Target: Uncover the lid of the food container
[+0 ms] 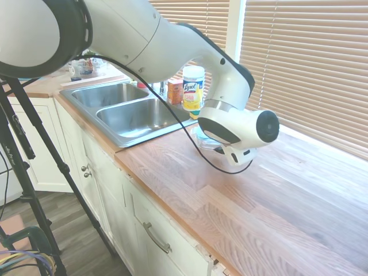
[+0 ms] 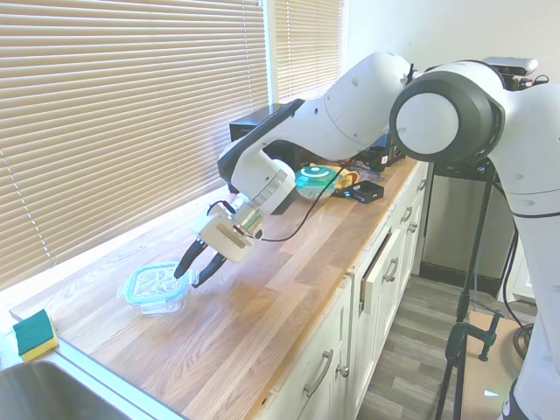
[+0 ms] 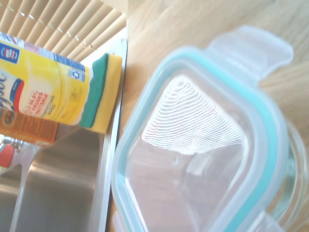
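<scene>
1. Food container (image 2: 162,300): a low clear glass dish standing on the wooden counter (image 2: 289,289), between the sink (image 1: 123,109) and the window blinds (image 2: 114,114).
2. Lid (image 2: 157,282): teal-rimmed with a translucent centre, seated on top of the container; in the wrist view the lid (image 3: 203,145) fills most of the frame, one clear snap tab pointing outward, and a sliver of the glass dish (image 3: 294,179) shows beyond its rim.
3. Gripper (image 2: 195,269): tilted downward just beside the container's edge, its two dark fingers wide apart and clamped on nothing.
4. Sponge (image 2: 36,334): green and yellow, lying at the sink edge, apart from the container.
5. Wipes canister (image 1: 193,89): yellow-labelled, upright behind the sink, next to an orange box (image 1: 175,92).
</scene>
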You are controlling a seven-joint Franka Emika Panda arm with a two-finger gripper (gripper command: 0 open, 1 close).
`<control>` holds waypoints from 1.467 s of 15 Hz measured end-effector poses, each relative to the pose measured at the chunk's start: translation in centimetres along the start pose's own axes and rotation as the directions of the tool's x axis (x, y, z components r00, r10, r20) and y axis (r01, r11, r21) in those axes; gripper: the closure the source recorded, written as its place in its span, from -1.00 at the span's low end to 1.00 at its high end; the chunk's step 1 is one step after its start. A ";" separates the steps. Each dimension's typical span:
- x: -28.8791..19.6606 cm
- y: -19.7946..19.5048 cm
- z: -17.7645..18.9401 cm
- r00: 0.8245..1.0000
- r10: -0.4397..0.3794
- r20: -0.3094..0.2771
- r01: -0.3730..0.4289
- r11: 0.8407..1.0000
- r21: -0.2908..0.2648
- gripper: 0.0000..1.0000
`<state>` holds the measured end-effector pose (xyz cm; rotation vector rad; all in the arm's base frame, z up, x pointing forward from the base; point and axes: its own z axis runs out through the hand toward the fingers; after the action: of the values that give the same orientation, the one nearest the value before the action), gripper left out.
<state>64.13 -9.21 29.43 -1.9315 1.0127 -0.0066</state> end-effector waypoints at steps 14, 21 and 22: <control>-0.9 -1.3 -0.7 1.000 -0.025 -0.002 0.025 1.000 -0.001 1.00; -7.6 -6.5 -2.6 0.991 -0.134 -0.011 0.133 0.990 -0.035 1.00; -9.5 -7.6 -2.4 0.987 -0.157 -0.014 0.156 0.987 -0.048 1.00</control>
<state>61.88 -2.98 39.92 -2.0526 0.8772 -0.0907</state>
